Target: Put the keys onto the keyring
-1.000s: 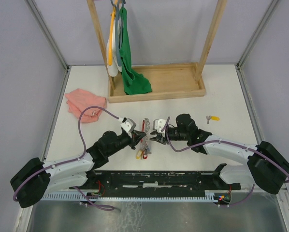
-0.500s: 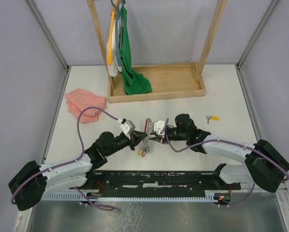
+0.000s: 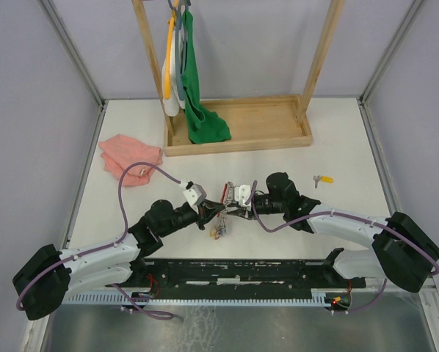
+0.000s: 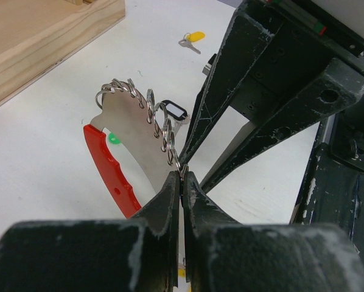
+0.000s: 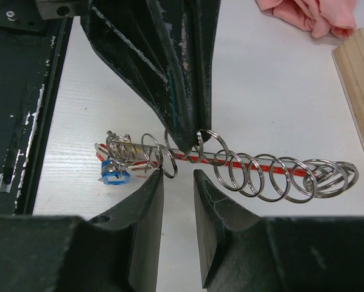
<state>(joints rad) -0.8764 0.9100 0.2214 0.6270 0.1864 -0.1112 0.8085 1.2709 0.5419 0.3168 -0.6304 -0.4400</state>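
The keyring (image 4: 113,175) is a red and grey loop strung with several small split rings. My left gripper (image 4: 181,176) is shut on its grey edge and holds it above the table. It shows between the two grippers in the top view (image 3: 221,203), with a bunch of tagged keys (image 3: 218,230) hanging below. My right gripper (image 5: 178,176) is open just under the row of rings (image 5: 261,173), beside a blue tag (image 5: 112,174), with nothing between its fingers. A black-tagged key (image 4: 173,111) hangs on the ring. A yellow-tagged key (image 3: 323,178) lies apart on the table to the right.
A pink cloth (image 3: 130,158) lies at the far left. A wooden rack base (image 3: 263,121) with a green cloth (image 3: 201,110) hanging over it stands at the back. The black base rail (image 3: 234,268) runs along the near edge.
The keyring has stayed between the two grippers. The left gripper has risen slightly, and the hanging keys are about where they were.
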